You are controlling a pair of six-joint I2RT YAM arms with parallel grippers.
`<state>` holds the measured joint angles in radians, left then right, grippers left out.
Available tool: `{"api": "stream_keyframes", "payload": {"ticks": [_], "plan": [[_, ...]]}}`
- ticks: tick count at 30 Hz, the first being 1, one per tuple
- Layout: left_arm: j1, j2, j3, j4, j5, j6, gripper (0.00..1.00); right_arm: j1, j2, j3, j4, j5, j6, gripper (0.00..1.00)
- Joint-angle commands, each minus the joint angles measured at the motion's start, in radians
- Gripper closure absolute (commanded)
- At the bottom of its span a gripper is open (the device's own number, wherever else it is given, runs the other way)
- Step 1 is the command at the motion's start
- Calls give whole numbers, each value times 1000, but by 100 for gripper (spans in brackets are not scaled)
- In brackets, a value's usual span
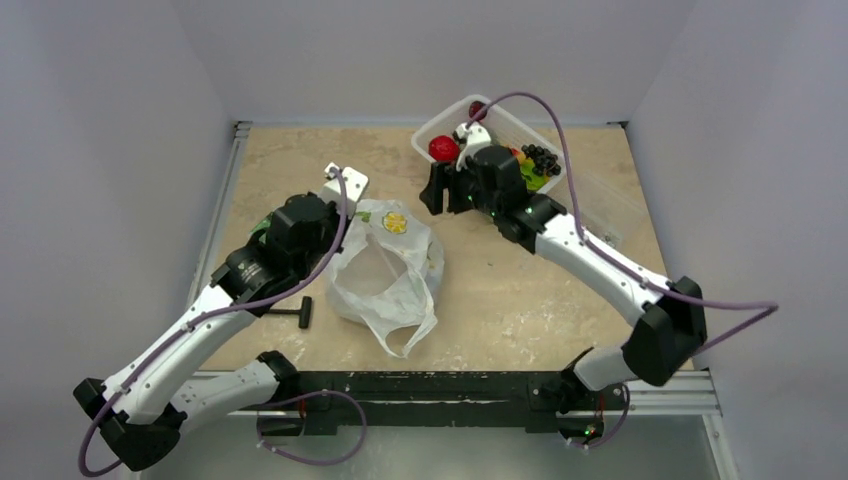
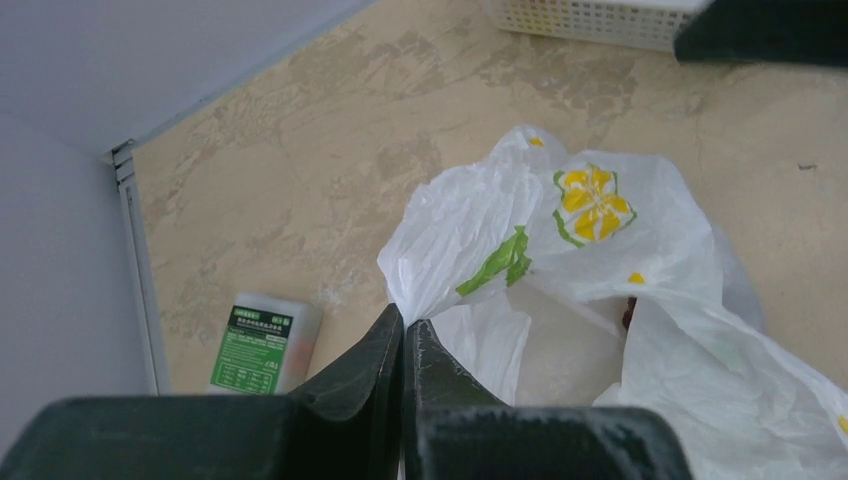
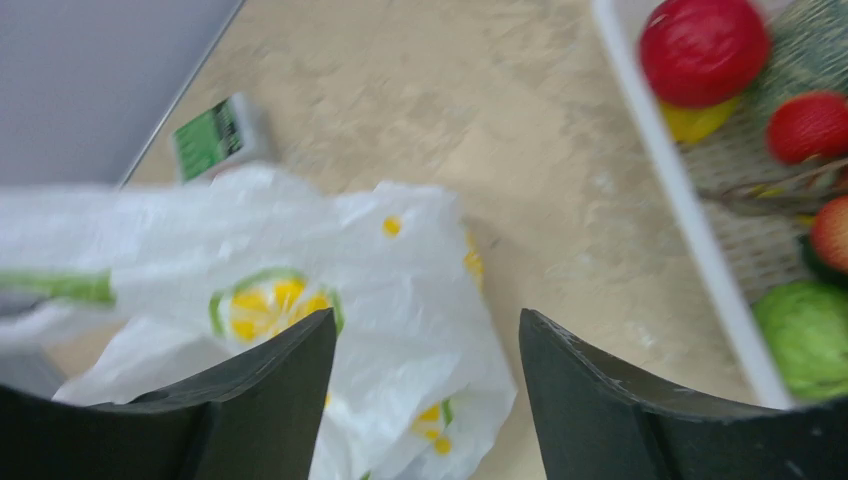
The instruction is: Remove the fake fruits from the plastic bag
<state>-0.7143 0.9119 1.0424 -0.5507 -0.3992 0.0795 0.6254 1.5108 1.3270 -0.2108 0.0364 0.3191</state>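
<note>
Extraction: left gripper [image 2: 403, 322] pinches the crinkly white plastic bag [image 2: 600, 250]; next I send the spread right gripper [image 3: 428, 320] inside.

Crumpled white bag [image 1: 385, 275], perhaps fruit [image 2: 628, 316] inside

Beige table [image 1: 520, 290]: plastic bag [image 1: 385, 285], basket [image 2: 590, 18], green packet [image 2: 255, 345]

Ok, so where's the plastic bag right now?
In the top view the plastic bag lies in the middle of the table, nearer and left of the white basket, its edge pinched by the left fingers.
</note>
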Motion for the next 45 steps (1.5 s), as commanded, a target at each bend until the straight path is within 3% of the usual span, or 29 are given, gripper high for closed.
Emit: {"api": "stream_keyframes", "payload": {"ticks": [1,6,11,16,24,34,42,45], "plan": [[6,53,185,-28,-78,-23,100,88,-185,-221,135,-157,52,37],[6,160,388,-95,-74,-3,100,203,-245,-334,253,-175,58,56],[6,211,549,-197,-79,-20,100,278,-189,-281,300,-179,34,60],[6,125,477,-216,-6,-69,100,345,-186,-226,309,-160,-43,61],[6,10,305,-236,121,-266,100,505,-137,-243,381,-119,-91,63],[4,37,392,-269,212,-421,100,620,98,-209,584,248,-108,74],[5,56,471,-290,187,-515,100,603,255,-165,571,518,-52,72],[6,51,488,-296,158,-511,100,545,239,-204,522,578,-38,55]]}}
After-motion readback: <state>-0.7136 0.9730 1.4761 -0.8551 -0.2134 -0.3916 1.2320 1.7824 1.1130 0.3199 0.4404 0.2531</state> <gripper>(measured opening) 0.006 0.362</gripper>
